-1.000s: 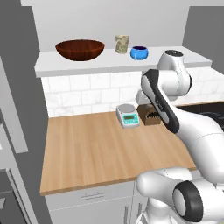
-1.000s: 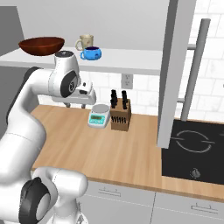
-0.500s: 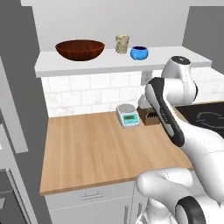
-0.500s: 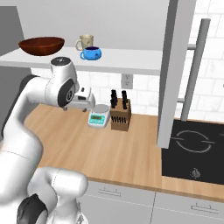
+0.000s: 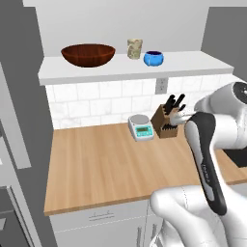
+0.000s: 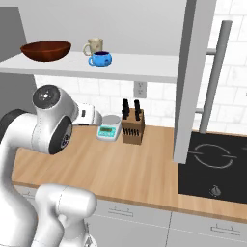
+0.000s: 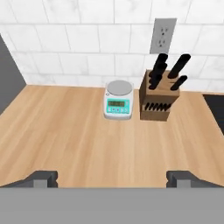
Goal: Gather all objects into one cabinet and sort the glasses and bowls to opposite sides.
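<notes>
wooden countertop [image 5: 106, 164], the largest surface, running along a white tiled backsplash [image 5: 96, 99] that carries a wall outlet [image 7: 162, 35]; a black induction hob [image 6: 217, 161] is set into the counter at its right end, below a tall grey cabinet panel [image 6: 190, 77]. white open shelf [image 5: 130, 67] with a plain grey back wall, mounted above the backsplash. white robot arm [image 5: 212, 144], bent at the elbow above the right part of the counter, below the shelf. brown wooden bowl [image 5: 88, 54], wide and shallow, upright on the left part of the shelf, well apart from the other tableware. knife block [image 7: 159, 98], wooden with black handles, standing on the counter against the backsplash under the outlet. kitchen scale [image 7: 118, 100], white with a teal front panel and a round grey plate, just beside the knife block on its left in the hand view. beige mug [image 5: 134, 48], upright on the shelf, right of the wooden bowl; in the right base view its handle shows on its left side. blue mug [image 5: 153, 58], small and glossy, near the beige mug's right side in the left base view and in front of it in the right base view. gripper [image 7: 113, 177], released, its two dark tips [image 7: 43, 177] spread wide with nothing between them, hanging over bare counter and facing the scale and knife block
</notes>
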